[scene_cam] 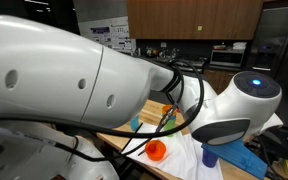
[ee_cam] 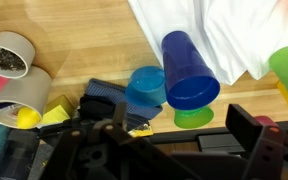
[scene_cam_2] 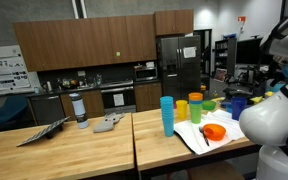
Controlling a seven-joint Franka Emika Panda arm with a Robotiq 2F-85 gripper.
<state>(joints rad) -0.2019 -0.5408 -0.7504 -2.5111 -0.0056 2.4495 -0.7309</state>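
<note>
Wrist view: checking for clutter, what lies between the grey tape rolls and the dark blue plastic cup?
A light blue plastic cup, next to the dark blue plastic cup; the rest is wooden tabletop with some other clutter, in the wrist view.

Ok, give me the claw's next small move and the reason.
Probably ease the open claw down toward the dark blue cup: in the wrist view it sits just ahead of the jaws, nothing is held, and the light blue cup and green cup crowd it closely.
</note>
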